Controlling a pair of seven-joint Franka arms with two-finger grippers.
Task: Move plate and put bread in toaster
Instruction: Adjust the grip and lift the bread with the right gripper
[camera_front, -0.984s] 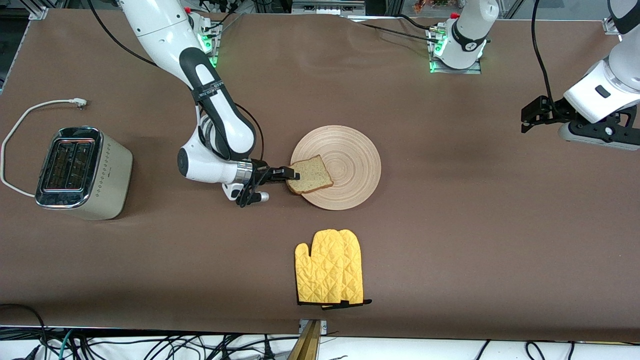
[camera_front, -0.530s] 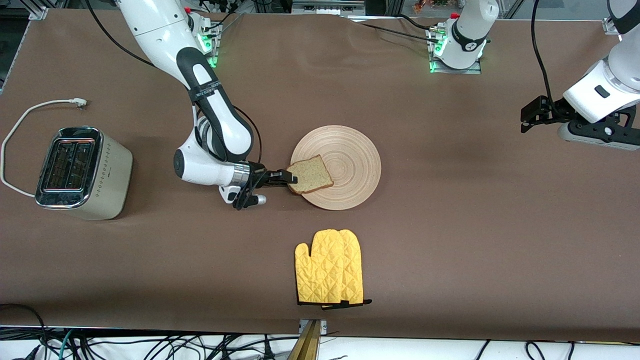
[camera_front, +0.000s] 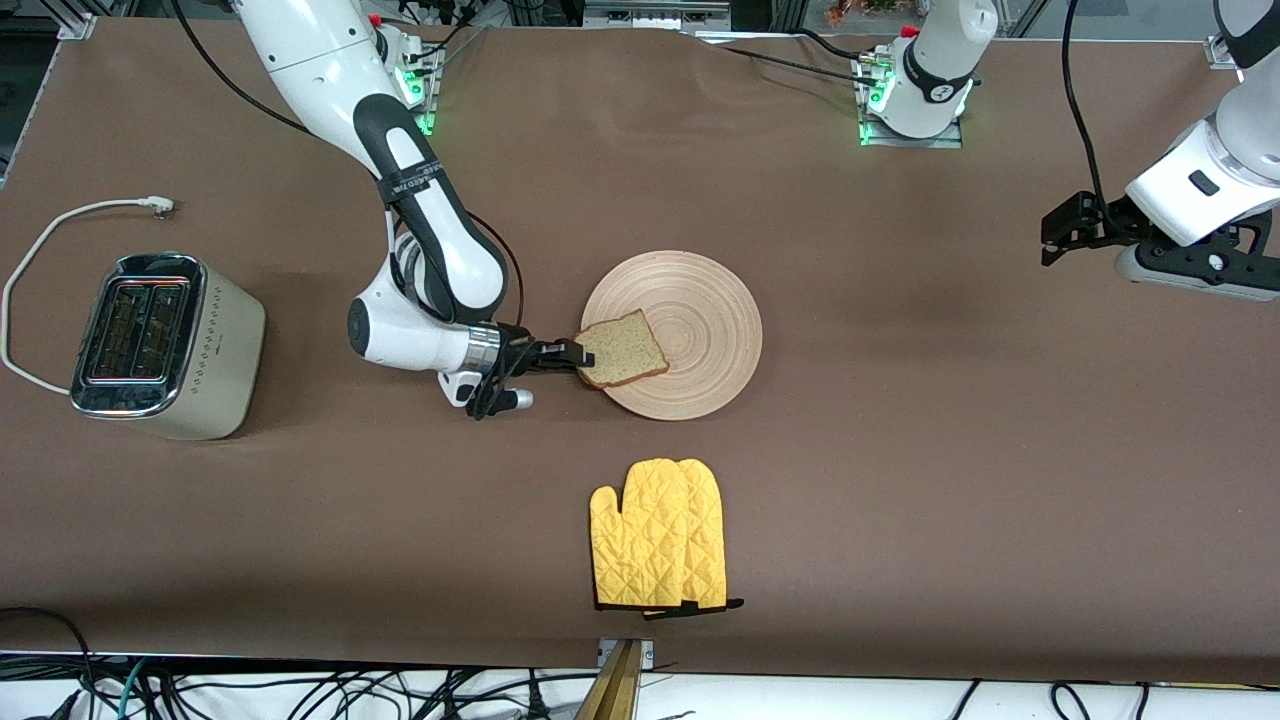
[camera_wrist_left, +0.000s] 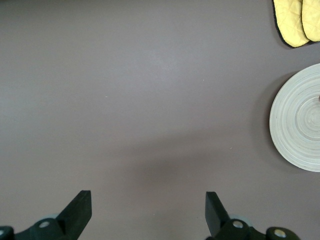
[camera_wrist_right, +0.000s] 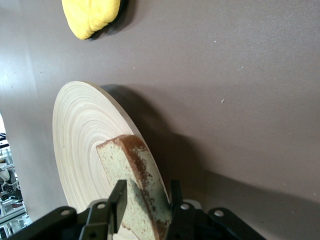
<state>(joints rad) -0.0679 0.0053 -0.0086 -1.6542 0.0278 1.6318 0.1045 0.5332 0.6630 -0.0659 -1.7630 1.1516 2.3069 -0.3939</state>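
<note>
The bread (camera_front: 622, 349) lies on the plate (camera_front: 700, 300), at the rim nearer the toaster (camera_front: 165, 345), with one end past the plate's edge. My right gripper (camera_front: 580, 352) reaches in slanting down from the toaster's side and straddles that end of the bread (camera_wrist_right: 142, 190). It is still open: one finger rests against the crust and the other stands a sliver off the slice. My left gripper (camera_wrist_left: 148, 210) hangs open and empty over bare table at the left arm's end, waiting. The plate (camera_wrist_left: 297, 125) shows at the edge of its view.
A yellow oven mitt (camera_front: 660, 535) lies nearer the front camera than the plate. The toaster's white cord (camera_front: 60, 225) loops on the table beside it, toward the robots' bases. Brown tabletop stretches between the toaster and the plate.
The right gripper's jaws have narrowed round the end of the bread, and the hand has drawn back slightly toward the toaster. The bread has barely shifted. The left arm has not moved.
</note>
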